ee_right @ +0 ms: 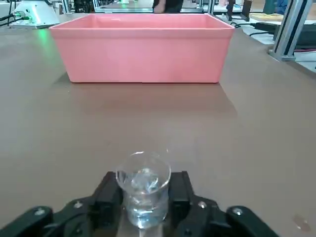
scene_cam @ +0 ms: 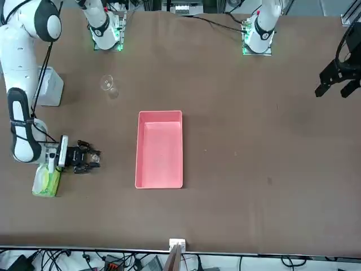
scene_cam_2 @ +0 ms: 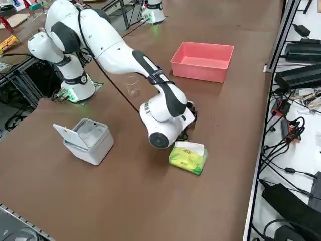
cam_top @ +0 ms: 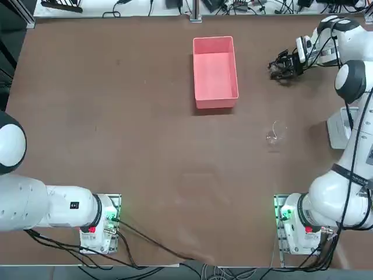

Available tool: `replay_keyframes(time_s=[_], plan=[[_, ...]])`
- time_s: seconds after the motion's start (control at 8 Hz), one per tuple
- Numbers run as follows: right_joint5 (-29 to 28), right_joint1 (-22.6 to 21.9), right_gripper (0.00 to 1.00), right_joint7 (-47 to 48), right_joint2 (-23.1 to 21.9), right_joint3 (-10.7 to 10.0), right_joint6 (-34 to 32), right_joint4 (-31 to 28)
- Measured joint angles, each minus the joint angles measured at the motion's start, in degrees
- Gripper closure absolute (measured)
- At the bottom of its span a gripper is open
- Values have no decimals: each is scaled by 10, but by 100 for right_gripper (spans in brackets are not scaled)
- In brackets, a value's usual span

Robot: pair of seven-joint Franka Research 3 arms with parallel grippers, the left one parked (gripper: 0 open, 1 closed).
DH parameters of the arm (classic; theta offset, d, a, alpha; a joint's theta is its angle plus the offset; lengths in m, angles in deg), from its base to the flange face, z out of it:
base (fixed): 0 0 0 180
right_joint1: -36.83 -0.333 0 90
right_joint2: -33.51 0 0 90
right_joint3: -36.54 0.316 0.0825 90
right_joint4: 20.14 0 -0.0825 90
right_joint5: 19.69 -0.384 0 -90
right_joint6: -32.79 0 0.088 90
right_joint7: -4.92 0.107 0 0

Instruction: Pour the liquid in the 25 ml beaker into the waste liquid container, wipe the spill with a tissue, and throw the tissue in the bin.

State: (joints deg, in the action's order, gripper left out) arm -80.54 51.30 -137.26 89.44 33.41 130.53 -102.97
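Observation:
The 25 ml beaker (ee_right: 143,195), tiny and clear with a little liquid in it, stands upright on the brown table. My right gripper (ee_right: 144,186) is low at the table at the far right (cam_top: 284,69), and its black fingers (ee_right: 111,190) press against both sides of the glass. A pink rectangular tub (ee_right: 143,54) stands open just beyond the beaker, a short way toward the table's middle (cam_top: 196,64). The green tissue pack (scene_cam_2: 186,156) lies beside my wrist with a white sheet sticking out. No loose tissue is in view.
A larger clear glass beaker (cam_top: 275,133) stands nearer the arm's base. A white bin with its lid flipped up (scene_cam_2: 88,140) sits at the right edge of the table (cam_top: 340,129). Cables and equipment lie beyond the table's edges.

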Motion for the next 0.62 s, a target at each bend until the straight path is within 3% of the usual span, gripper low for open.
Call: replay_keyframes(time_s=[0.12, 0.62], plan=[[0, 0, 53, 0, 0, 1, 0, 0], [-9, -2, 53, 4, -5, 1, -1, 11]])
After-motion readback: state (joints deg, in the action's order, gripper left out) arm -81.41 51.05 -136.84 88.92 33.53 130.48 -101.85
